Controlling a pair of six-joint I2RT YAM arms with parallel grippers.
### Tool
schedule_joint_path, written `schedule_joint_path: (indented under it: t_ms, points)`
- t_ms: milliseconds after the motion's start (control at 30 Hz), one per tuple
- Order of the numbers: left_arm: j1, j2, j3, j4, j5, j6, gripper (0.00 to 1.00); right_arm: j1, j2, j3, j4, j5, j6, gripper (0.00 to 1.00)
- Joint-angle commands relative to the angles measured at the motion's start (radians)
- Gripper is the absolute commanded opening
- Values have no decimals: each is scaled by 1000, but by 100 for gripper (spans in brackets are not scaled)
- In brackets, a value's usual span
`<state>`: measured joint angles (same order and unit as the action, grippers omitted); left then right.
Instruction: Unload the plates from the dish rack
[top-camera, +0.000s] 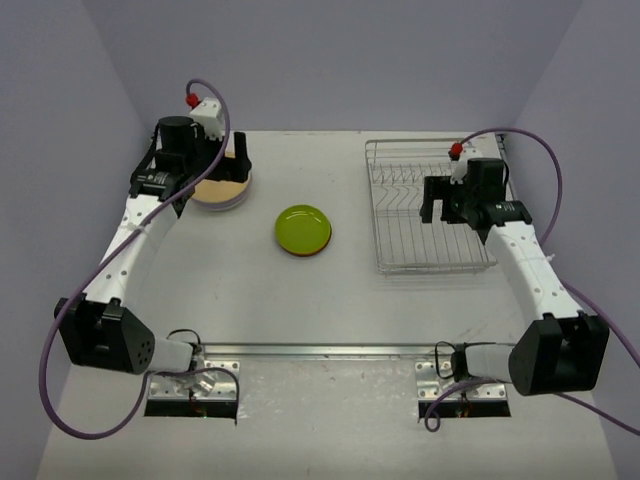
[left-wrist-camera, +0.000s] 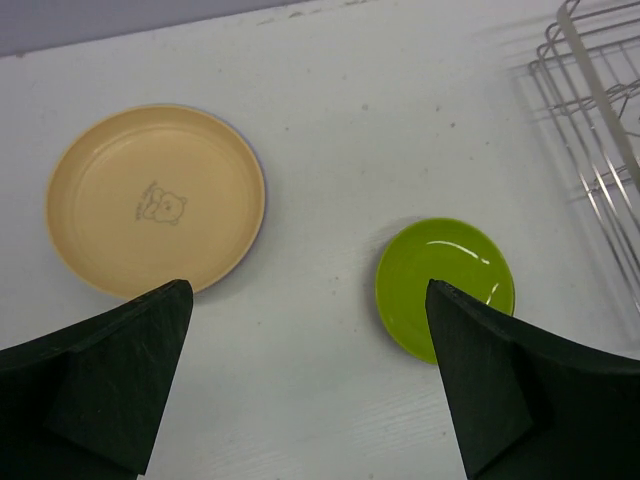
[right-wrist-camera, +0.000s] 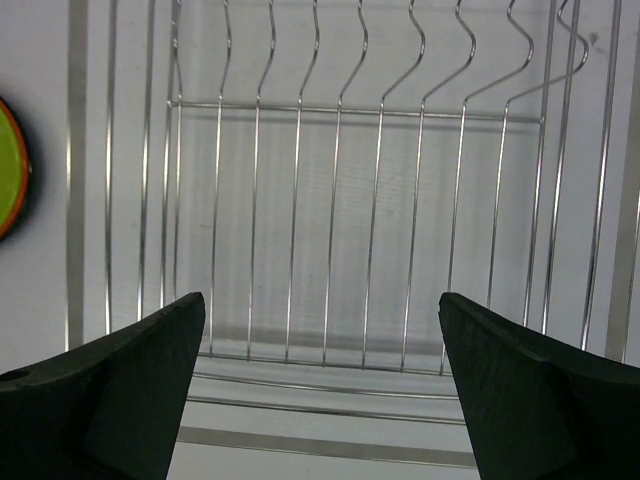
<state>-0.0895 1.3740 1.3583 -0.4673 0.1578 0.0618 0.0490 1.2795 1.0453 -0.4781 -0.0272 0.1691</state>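
Desk carries tan plate and lime plate, each atop others. Left jaws released near tan plate; right jaws released over bare rack wires.

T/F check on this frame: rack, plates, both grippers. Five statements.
1. No plate shows in the rack. True.
2. The green plate sits in the rack. False: it lies on the table, left of the rack.
3. The left gripper is shut on the tan plate. False: it is open and holds nothing.
4. The tan plate has a bear printed in its middle. True.
5. The right gripper hangs open over the rack. True.
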Motion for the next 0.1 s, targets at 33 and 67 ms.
schedule_joint_path:
  t_ms: [33,67]
  points:
    - [11,-91,-161,94,-136,30,100,-4,-72,-61,72,61,-51,99]
    - [11,-118,-189,111,-147,35,100,-4,-78,-59,70,61,-51,99]
